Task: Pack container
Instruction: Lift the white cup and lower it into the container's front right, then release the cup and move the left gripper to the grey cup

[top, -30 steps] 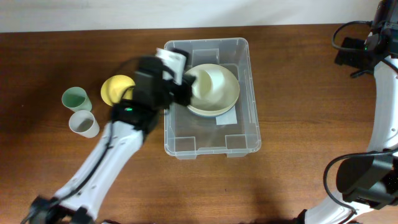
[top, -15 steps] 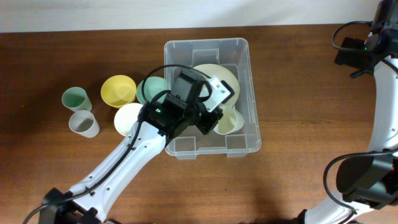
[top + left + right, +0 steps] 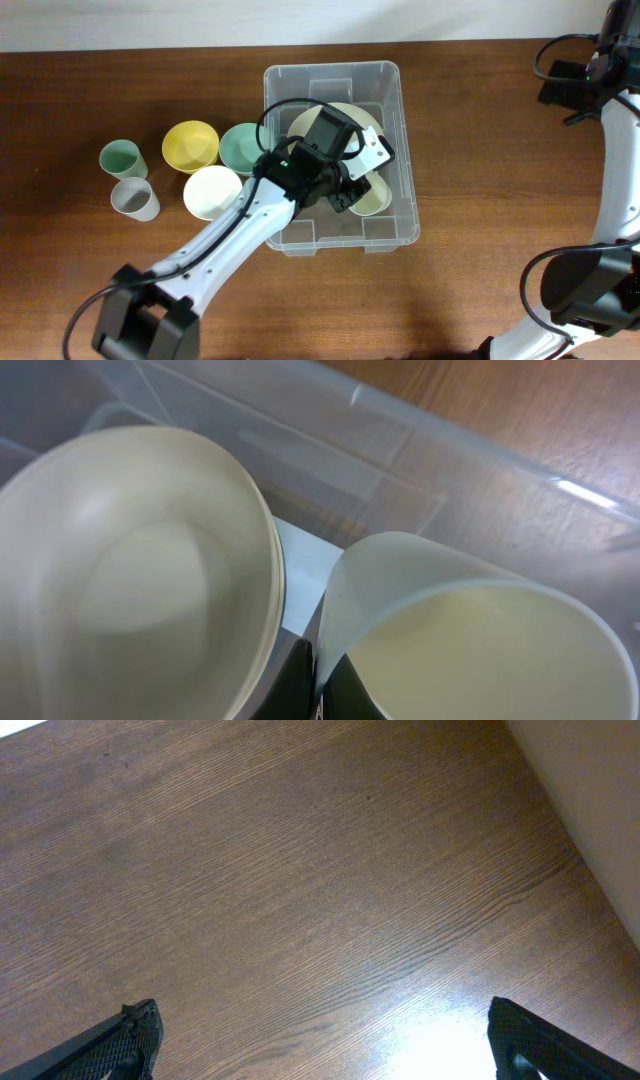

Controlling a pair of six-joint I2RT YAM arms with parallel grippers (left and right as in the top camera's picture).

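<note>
Container: large clear rectangular plastic tub (image 3: 332, 68), centre of wooden table (image 3: 470, 150), long axis far-to-near.
Left end effector (image 3: 318, 685): inside tub, pinching pale cream cup (image 3: 470, 630) wall, beside cream bowl (image 3: 140, 580).
Right end effector (image 3: 325, 1040): spread, well apart.

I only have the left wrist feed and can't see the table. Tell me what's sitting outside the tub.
Observer: Three bowls sit left of the container: a yellow bowl, a green bowl and a white bowl.
Operator: List any cups out there.
Observer: Two, farther left: a green cup and a grey cup.
Operator: Report the right gripper.
Observer: The right gripper is open above the wooden table, holding nothing.
</note>
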